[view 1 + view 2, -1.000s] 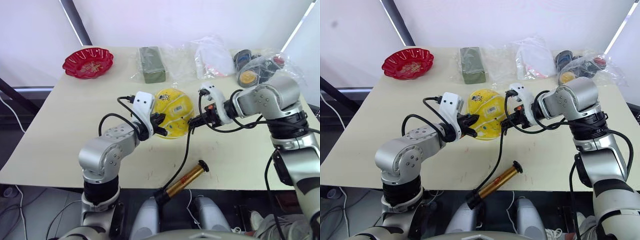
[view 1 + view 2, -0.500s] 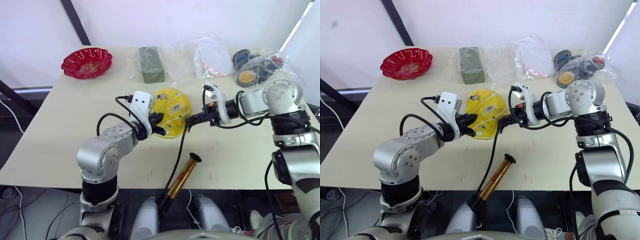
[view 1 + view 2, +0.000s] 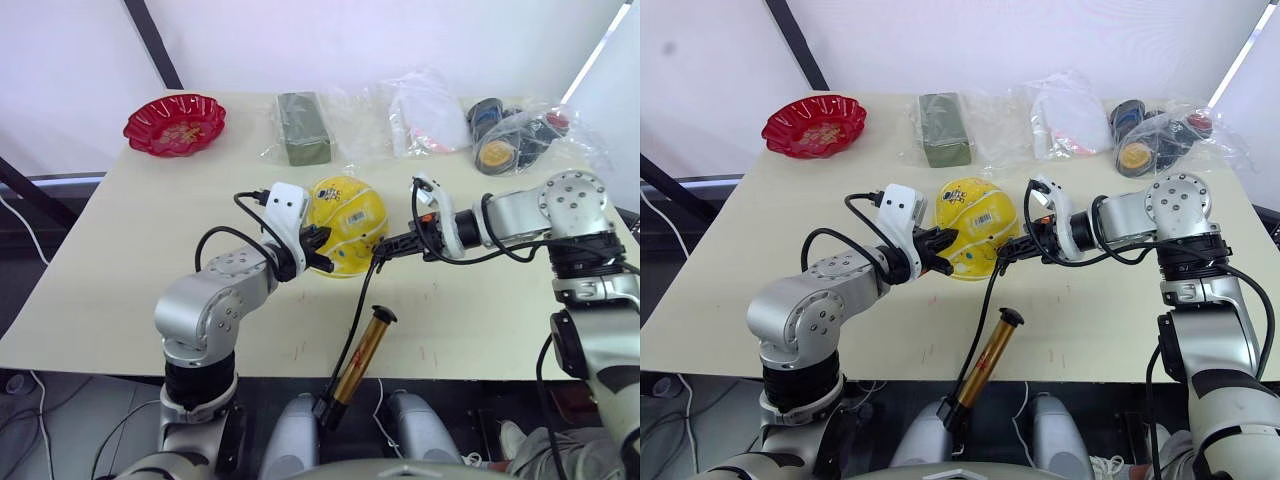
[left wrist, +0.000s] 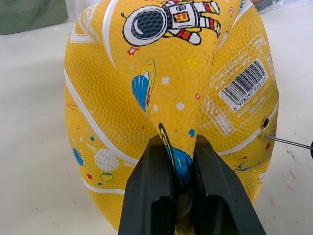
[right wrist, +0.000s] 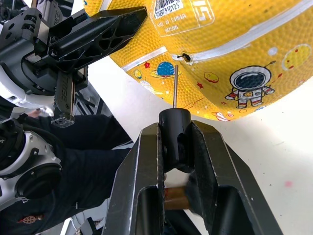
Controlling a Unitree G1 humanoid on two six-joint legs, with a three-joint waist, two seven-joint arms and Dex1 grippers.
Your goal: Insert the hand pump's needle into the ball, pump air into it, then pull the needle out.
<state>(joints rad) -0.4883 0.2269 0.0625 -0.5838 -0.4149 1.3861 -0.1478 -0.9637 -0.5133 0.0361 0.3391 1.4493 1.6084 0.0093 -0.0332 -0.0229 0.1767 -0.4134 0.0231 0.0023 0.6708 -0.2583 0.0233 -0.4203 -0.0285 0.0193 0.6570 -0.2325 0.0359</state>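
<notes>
**Operator:** Where does the ball sit, and what has hold of it?

**Spotter:** Your yellow ball (image 3: 346, 226) rests near the middle of the table (image 3: 130, 260). Your left gripper (image 4: 180, 188) has pinched a fold of its soft skin between both fingers, so it's clamped on the ball.

**Operator:** And the needle?

**Spotter:** Your right gripper (image 5: 175, 147) is closed on the needle's black fitting. The needle (image 5: 175, 84) itself points at the ball and its tip is just outside the skin, beside the small dark valve hole (image 5: 185, 57), not in it. The left wrist view shows the same: the thin tip near the hole, apart from it.

**Operator:** The pump?

**Spotter:** The hand pump (image 3: 983, 363) lies at the table's near edge, its gold cylinder hanging partly over it, with nothing gripping it. Its black hose (image 3: 358, 305) runs up to your right gripper.

**Operator:** Anything else around?

**Spotter:** A red bowl (image 3: 175, 123) sits at the far left corner, with a green block (image 3: 303, 127) and plastic bags (image 3: 425, 112) along the far edge.
</notes>
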